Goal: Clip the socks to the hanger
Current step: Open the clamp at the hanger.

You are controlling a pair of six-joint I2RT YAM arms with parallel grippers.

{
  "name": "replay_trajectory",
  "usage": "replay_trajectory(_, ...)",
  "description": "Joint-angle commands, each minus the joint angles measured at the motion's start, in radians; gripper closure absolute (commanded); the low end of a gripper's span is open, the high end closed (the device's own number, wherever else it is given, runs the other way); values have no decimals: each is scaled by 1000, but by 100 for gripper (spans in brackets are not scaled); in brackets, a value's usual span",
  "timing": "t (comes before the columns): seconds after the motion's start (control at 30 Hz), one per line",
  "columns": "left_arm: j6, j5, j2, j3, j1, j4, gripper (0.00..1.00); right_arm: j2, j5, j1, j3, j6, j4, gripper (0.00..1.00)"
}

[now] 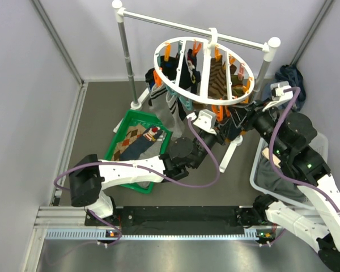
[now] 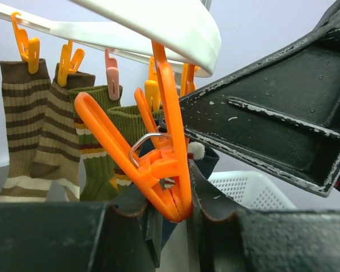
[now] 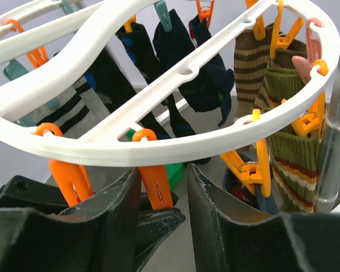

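Toward the worktop's left edge, green tray point(image 1: 118, 135) holds loose socks point(image 1: 140, 141), staged for pickup. Further in, under the hanger point(image 3: 175, 144) rim: left gripper point(image 2: 173, 226) nearly closed, pinching lower tip of orange clip point(image 2: 169, 195); right gripper point(image 3: 162, 177) half open, straddling rim clip point(image 3: 157, 195), presumably to squeeze it open, not clamped yet. Hanger hangs off rail stand point(image 1: 123, 56) by the far edge, clipped socks point(image 3: 252, 62) dangling free.

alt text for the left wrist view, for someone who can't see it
An orange clip hangs from the white hanger at centre, its lower tip between the left tool's two dark fingers. The other arm's dark, scuffed finger fills the right side. Behind on the left, brown striped socks and green socks hang from other clips.
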Motion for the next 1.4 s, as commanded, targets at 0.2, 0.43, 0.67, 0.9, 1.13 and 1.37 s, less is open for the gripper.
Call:
replay_trajectory(0.2,30,5,16,32,-20,-25,84,-16,58,-1,-28,12,126,67)
replay_trajectory(0.43,22,-9,-31,-26,-20,5,70,-23,44,-3,-46,15,127,90)
replay_trajectory(0.67,-82,120,-129,-120,-17,-7,50,-22,1,-3,-63,8,155,100)
replay_trajectory(0.9,-285,276,-232,-198,45,-11,35,-11,-73,-3,-85,8,196,100)
replay_trajectory(1.13,-463,430,-202,-172,162,13,34,-16,-123,-1,-85,-3,218,100)
replay_trajectory(1.37,-596,487,-174,-189,228,67,36,-17,-145,-3,-88,12,218,100)
